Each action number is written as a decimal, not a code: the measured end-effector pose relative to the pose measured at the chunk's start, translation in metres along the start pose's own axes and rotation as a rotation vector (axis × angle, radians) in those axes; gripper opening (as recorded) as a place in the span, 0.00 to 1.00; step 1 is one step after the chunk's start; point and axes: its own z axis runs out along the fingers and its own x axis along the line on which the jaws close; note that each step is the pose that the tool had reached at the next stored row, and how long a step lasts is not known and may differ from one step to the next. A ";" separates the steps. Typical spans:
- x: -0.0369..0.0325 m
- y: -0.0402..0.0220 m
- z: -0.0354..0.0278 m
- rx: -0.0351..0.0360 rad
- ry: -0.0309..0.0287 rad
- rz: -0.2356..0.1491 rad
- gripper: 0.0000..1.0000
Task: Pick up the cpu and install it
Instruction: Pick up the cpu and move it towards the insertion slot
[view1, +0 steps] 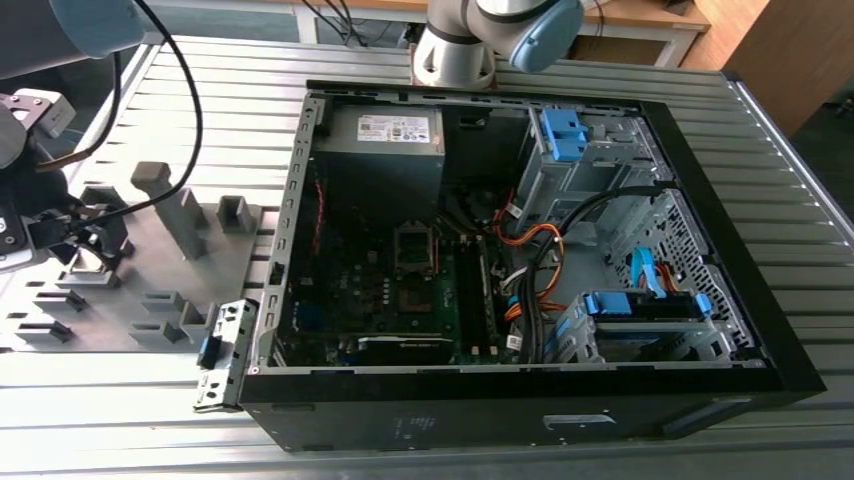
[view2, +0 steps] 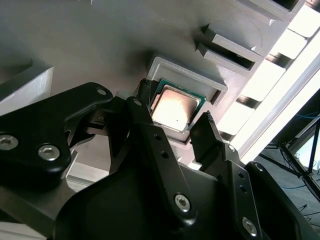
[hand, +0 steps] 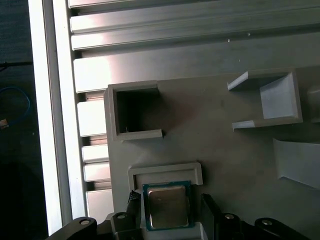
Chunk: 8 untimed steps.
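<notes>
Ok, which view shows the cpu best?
The first wrist view: the cpu lies whole and nearly square-on in its tray pocket, between the fingers. The second wrist view shows it tilted, one edge behind a finger. In the exterior view the arm hangs over that spot.

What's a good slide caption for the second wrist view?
Open gripper straddling the cpu seated in the grey tray.
</notes>
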 end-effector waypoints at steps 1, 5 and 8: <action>0.0000 0.0000 0.0000 -0.0001 0.0000 0.000 0.59; 0.0000 0.0000 0.0000 0.0000 0.0000 0.000 0.59; 0.0000 0.0000 0.0001 -0.0001 -0.0001 0.000 0.59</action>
